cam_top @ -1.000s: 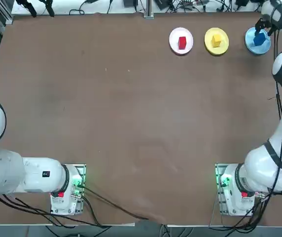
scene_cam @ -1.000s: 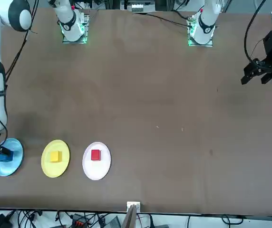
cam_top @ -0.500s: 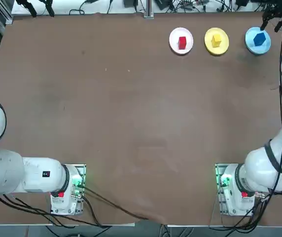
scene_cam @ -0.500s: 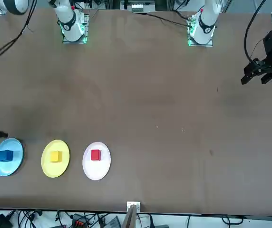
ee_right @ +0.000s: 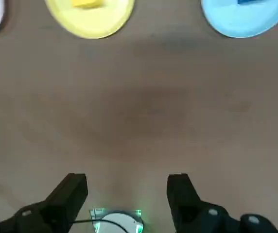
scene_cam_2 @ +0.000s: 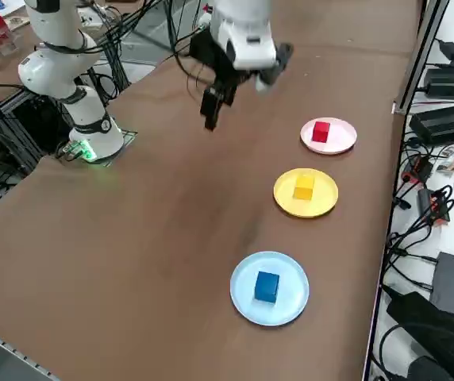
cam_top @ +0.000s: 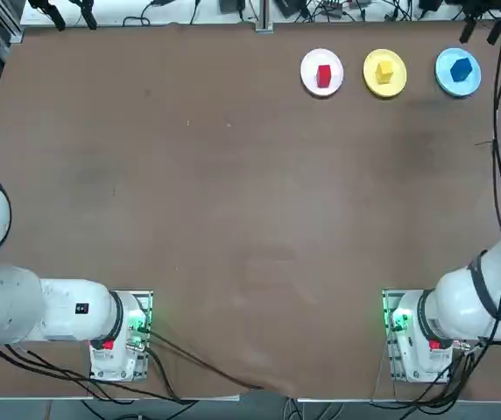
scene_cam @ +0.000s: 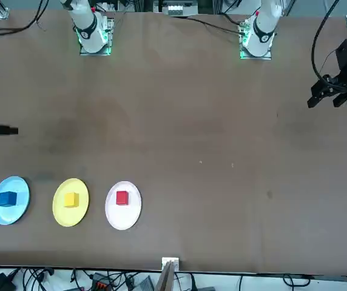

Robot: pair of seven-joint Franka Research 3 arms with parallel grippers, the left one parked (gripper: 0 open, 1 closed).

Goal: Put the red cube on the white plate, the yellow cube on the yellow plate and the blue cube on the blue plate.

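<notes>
Brown worktop (cam_top: 233, 192): the claw (ee_right: 127, 196), spread and empty, has just backed off. Flanking the yellow plate (scene_cam_2: 286, 194) are the blue plate (scene_cam_2: 247, 305), blue cube (scene_cam_2: 267, 286) left on it, and white plate (scene_cam_2: 340, 142). Yellow cube (scene_cam_2: 304, 187) on yellow, red cube (scene_cam_2: 321, 132) on white: task looks finished.

We see the yellow plate (cam_top: 377, 85), round and flat, as our landmark, with the small yellow cube (cam_top: 384, 72) resting on it. Just to its left, as the robot faces, we have the round white plate (cam_top: 308, 73), carrying the small solid red cube (cam_top: 324, 76). To the yellow plate's right lies the light sky-blue plate (scene_cam_2: 268, 313), and on it we find the deep blue cube (scene_cam_2: 267, 286), apart from the plate's rim.
</notes>
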